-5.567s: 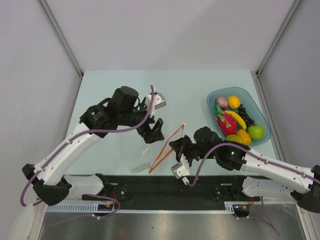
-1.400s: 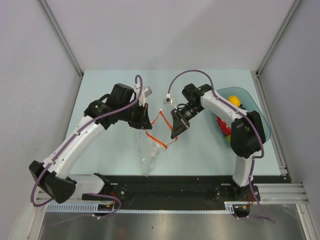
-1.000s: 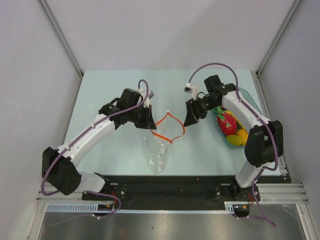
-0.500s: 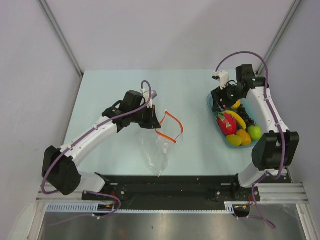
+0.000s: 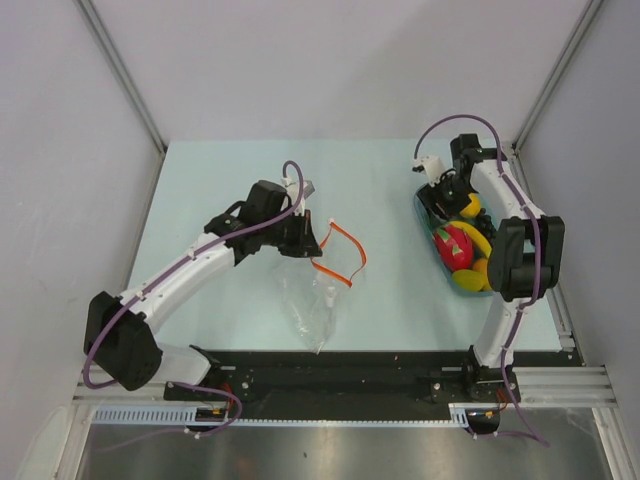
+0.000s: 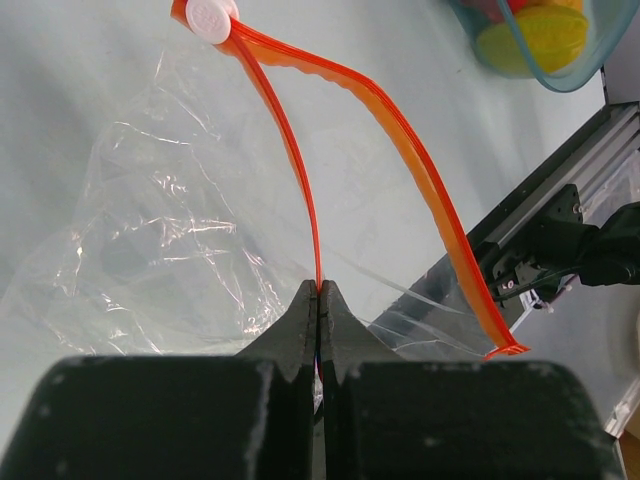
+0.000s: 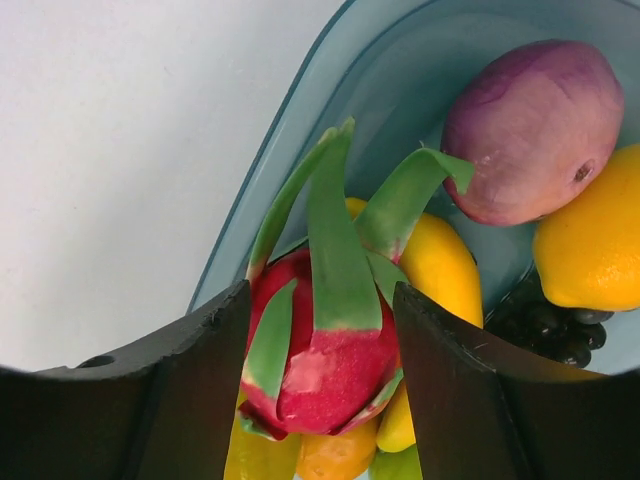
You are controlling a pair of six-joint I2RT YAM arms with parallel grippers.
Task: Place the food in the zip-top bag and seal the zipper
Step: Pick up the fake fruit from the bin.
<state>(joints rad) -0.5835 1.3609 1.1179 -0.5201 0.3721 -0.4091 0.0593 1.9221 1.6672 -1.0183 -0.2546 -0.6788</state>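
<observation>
One pincer [image 6: 318, 292] (left) on zipper [image 6: 434, 200]

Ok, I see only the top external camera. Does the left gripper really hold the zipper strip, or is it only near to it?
Observer: It holds it. The left wrist view shows the left gripper shut on one lip of the zipper; the other lip bows away from it.
Operator: And what is below the right gripper?
Observer: The right gripper is open, its jaws on either side of the red piece with green leaves in the teal bowl. I cannot tell if they touch it.
Operator: Where is the slider?
Observer: The white slider sits at the far end of the zipper, away from the grip.
</observation>
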